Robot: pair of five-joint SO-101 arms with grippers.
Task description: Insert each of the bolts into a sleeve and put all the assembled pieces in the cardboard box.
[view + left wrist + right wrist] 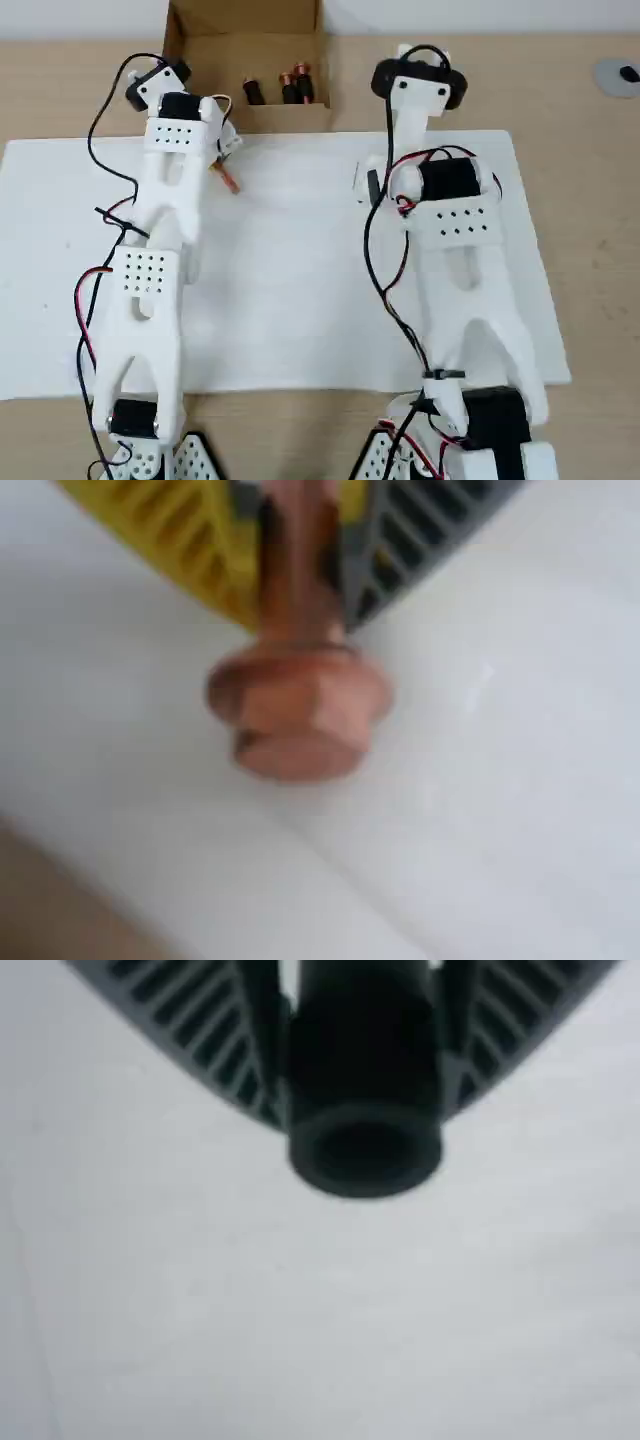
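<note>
Left tool [300, 570] is clamped on the bolt [298, 715] by its shank, head outward, near the far edge of the counter [585, 200] beside the box [178, 60]. Right tool [365, 1040] is clamped on the sleeve [365, 1145], bore outward, well apart. Both parts judged light, rigid and smooth; grip mid-body, firmly.

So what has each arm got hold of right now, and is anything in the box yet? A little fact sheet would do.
left gripper: shut on a copper bolt, head pointing away from the gripper
right gripper: shut on a black sleeve, open end facing out
bolt and sleeve: apart, not yet joined
cardboard box: at the far edge of the table, beyond both grippers
in the box: a few assembled pieces, exact count hard to tell
under the arms: white sheet
</note>
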